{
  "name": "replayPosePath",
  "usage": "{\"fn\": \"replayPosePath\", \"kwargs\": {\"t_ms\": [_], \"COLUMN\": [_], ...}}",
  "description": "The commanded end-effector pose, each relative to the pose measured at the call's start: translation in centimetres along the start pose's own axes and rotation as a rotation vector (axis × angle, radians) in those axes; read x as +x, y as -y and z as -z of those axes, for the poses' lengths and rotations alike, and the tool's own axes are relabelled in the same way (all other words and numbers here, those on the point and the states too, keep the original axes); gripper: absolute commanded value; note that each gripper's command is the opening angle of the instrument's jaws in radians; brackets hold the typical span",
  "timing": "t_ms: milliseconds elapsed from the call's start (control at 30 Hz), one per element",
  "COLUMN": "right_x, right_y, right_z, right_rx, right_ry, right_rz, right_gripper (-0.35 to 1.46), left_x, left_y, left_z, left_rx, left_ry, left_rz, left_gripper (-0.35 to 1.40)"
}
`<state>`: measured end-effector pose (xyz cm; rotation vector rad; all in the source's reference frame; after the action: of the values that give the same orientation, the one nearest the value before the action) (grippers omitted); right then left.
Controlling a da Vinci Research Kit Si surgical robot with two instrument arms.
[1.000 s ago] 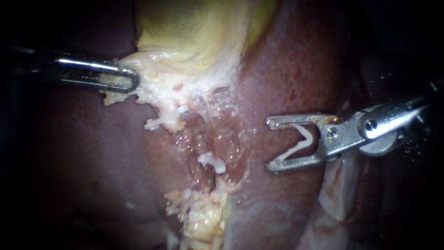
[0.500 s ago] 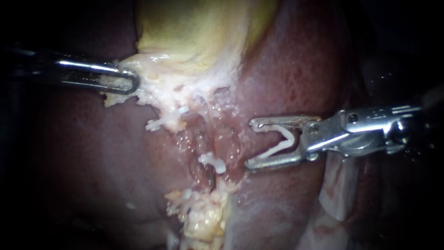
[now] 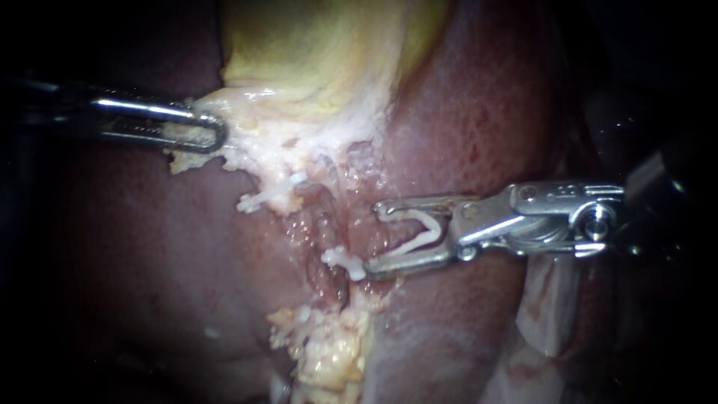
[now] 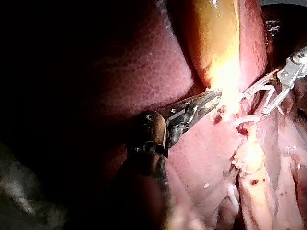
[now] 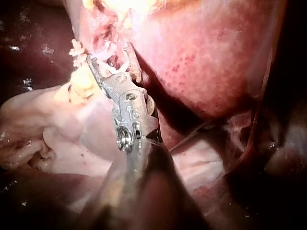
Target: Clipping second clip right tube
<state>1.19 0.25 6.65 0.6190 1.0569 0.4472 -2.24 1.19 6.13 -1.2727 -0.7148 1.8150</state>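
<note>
My right instrument (image 3: 375,239) comes in from the right. Its jaws stand wide apart and hold an open white clip (image 3: 420,230) between them. Its lower jaw tip lies against a white clip on a tube (image 3: 341,261). The upper tip is over the reddish tube strands (image 3: 368,224); which tube lies in the mouth I cannot tell. Another white clip (image 3: 263,196) sits up and to the left. My left instrument (image 3: 203,132) is shut on pale tissue at the edge of the yellow gallbladder (image 3: 321,45). The right wrist view shows the right instrument (image 5: 109,53) at the tubes.
Dark red liver (image 3: 479,112) rises on the right, above my right instrument's shaft. Yellowish fatty tissue (image 3: 329,352) lies below the tubes. In the left wrist view my left instrument (image 4: 213,98) holds the pale edge, and my right instrument (image 4: 255,101) lies just beyond it.
My right instrument has moved left with its clip, from over the liver to the tubes, and its lower jaw now touches the clip there. My left instrument has held still.
</note>
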Motion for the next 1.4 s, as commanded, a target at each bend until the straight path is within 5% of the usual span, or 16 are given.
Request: {"fn": "replayPosePath", "kwargs": {"t_ms": [33,400,933,1400], "right_x": [-0.02,-0.16,-0.12,-0.1], "right_y": [-0.02,-0.13,-0.15,-0.01], "right_z": [-0.03,-0.33,-0.56,-0.55], "right_rx": [0.004,0.015,0.099,0.157], "right_ry": [-0.005,-0.011,-0.103,-0.175], "right_rz": [-0.007,-0.052,-0.138,-0.198], "right_gripper": [0.47,0.47,0.46,0.46], "left_x": [0.0,-0.02,-0.02,-0.03], "left_y": [0.0,0.0,0.0,0.0], "left_z": [0.0,-0.01,-0.02,-0.02], "left_rx": [0.0,0.001,0.002,0.002], "left_ry": [0.0,0.0,-0.001,-0.001], "left_rz": [0.0,-0.001,-0.001,-0.001], "left_gripper": [-0.35,-0.35,-0.35,-0.35]}}
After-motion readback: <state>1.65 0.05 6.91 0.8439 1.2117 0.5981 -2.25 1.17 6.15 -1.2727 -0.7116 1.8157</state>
